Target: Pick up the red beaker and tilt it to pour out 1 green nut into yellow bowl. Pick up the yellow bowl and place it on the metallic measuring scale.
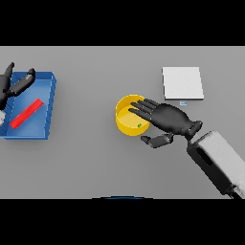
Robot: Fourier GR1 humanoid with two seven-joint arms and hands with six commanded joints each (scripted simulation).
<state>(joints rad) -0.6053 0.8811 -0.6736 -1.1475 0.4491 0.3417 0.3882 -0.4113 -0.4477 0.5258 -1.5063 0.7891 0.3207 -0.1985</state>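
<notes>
The yellow bowl point(125, 118) stands mid-table with a small green nut point(139, 126) inside it. My right hand point(167, 118) is at the bowl's right side, open: its straight fingers reach over the rim and its thumb lies by the near edge. The red beaker point(27, 113) lies on its side in a blue tray point(50, 99) at the left. My left hand point(16, 84) hovers over the tray's far corner, fingers relaxed and holding nothing. The metallic measuring scale point(182, 83), a pale square plate, sits at the far right.
Bare grey table lies between the bowl and the scale, and between the bowl and the tray. My right forearm point(217, 159) comes in from the lower right.
</notes>
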